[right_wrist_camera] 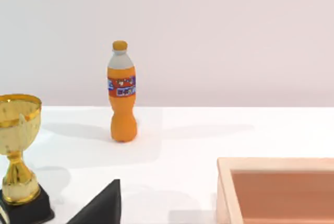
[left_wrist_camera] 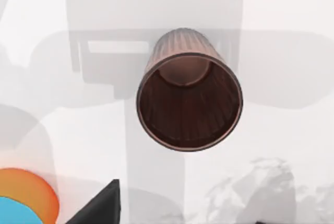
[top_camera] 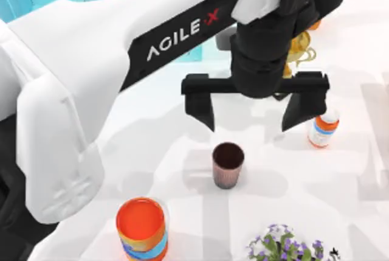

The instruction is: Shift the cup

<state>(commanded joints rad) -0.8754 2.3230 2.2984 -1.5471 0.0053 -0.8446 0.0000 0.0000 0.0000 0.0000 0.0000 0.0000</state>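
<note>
Maroon-brown inside and ribbed pinkish-brown outside, the cup (top_camera: pixel 228 165) stands upright on the white surface (top_camera: pixel 182 127), tapering toward its base, near the middle between the orange cup with a blue band (top_camera: pixel 141 229) and the small orange bottle (top_camera: pixel 323 128). Left end effector (top_camera: pixel 255 107) hangs just above and behind it, fingers spread wide, nothing held. From the left wrist view, the cup (left_wrist_camera: pixel 189 98) shows its dark ribbed interior, open mouth toward the camera.
</note>
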